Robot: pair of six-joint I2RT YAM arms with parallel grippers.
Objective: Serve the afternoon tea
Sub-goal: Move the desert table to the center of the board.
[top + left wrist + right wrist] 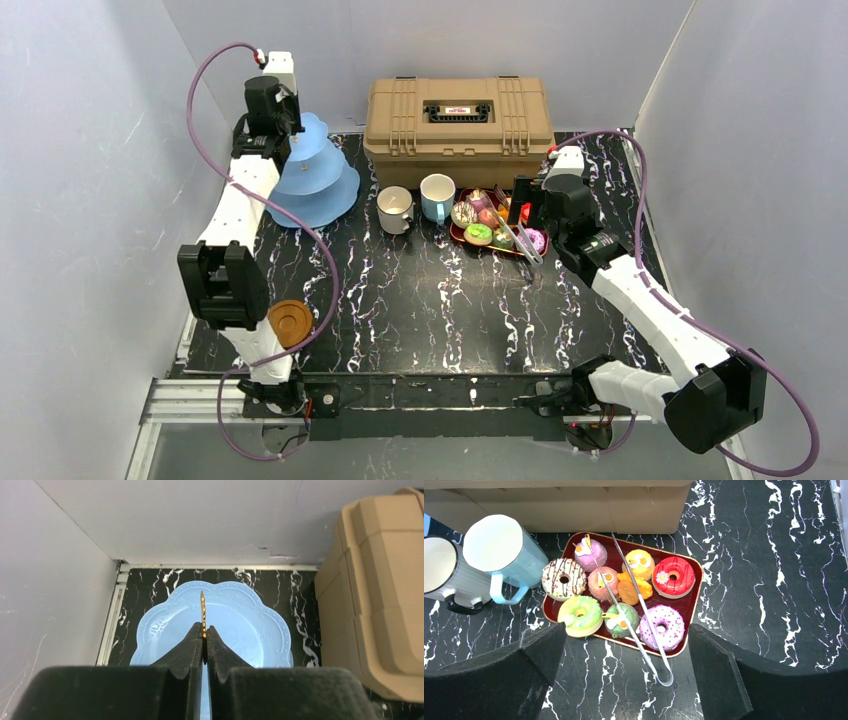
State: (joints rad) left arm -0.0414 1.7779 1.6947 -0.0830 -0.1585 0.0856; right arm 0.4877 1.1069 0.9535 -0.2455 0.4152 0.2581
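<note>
- Grey walls enclose a black marbled table (pixel 430 300); judging by the layout, serving has barely begun.
- Tan toolbox (pixel 458 120) sits at the back; the small label (pixel 458 110) on its lid is too small to read, and no other writing shows.
- Light-blue cake stand (pixel 315 175) stands at the back left, its top tier bare; the left gripper (pixel 205 635) is clamped on its thin gold handle (pixel 202 607).
- Dark-red tray (pixel 691 605), right of centre, holds all the donuts and cakes (pixel 673 576), with the tongs (pixel 644 625) lying across them; the right gripper (pixel 624 635) hovers above, jaws spread wide, holding nothing.
- White mug (pixel 394 209) and light-blue mug (pixel 437 196) stand just left of the tray, not on saucers.
- Brown saucer (pixel 290 322) lies at the front left, well apart from the mugs; filling the stand and pairing the cups remain.
</note>
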